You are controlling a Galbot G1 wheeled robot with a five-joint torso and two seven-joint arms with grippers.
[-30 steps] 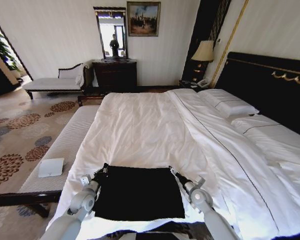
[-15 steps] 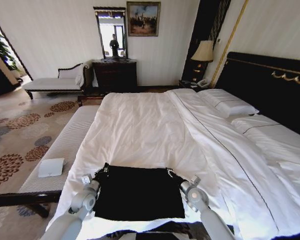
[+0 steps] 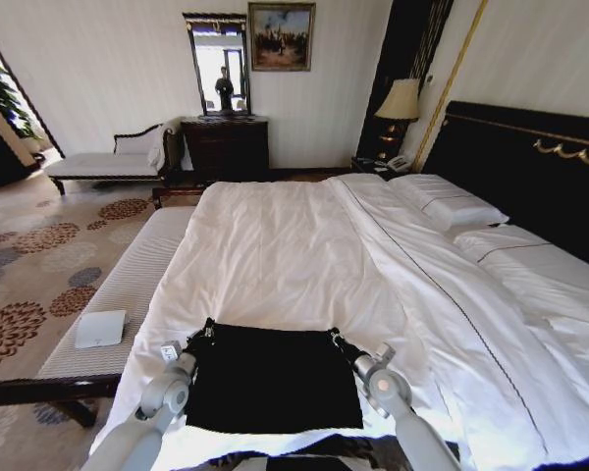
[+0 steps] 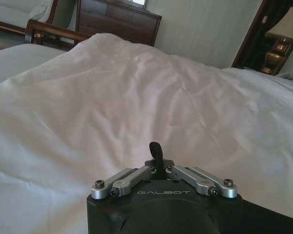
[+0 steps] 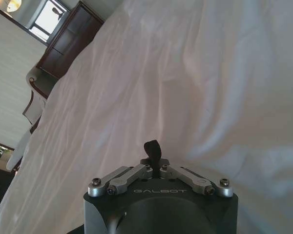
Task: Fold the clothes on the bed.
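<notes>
The clothes (image 3: 273, 378), a flat black rectangle of fabric, lie near the front edge of the bed (image 3: 285, 245) on its white duvet. My left gripper (image 3: 204, 334) is at the garment's far left corner and my right gripper (image 3: 335, 340) at its far right corner. In the left wrist view the left gripper (image 4: 156, 152) is shut with a sliver of black fabric pinched at its tip. The right wrist view shows the right gripper (image 5: 153, 149) shut the same way. White duvet stretches beyond both.
A pale upholstered bench (image 3: 128, 285) runs along the bed's left side with a white pad (image 3: 100, 329) on it. Pillows (image 3: 447, 201) and the black headboard (image 3: 530, 167) lie to the right. A dark dresser (image 3: 226, 147) and a lamp (image 3: 401, 101) stand at the far wall.
My right gripper has risen slightly and just closed on the garment's far right corner. The left gripper has barely moved.
</notes>
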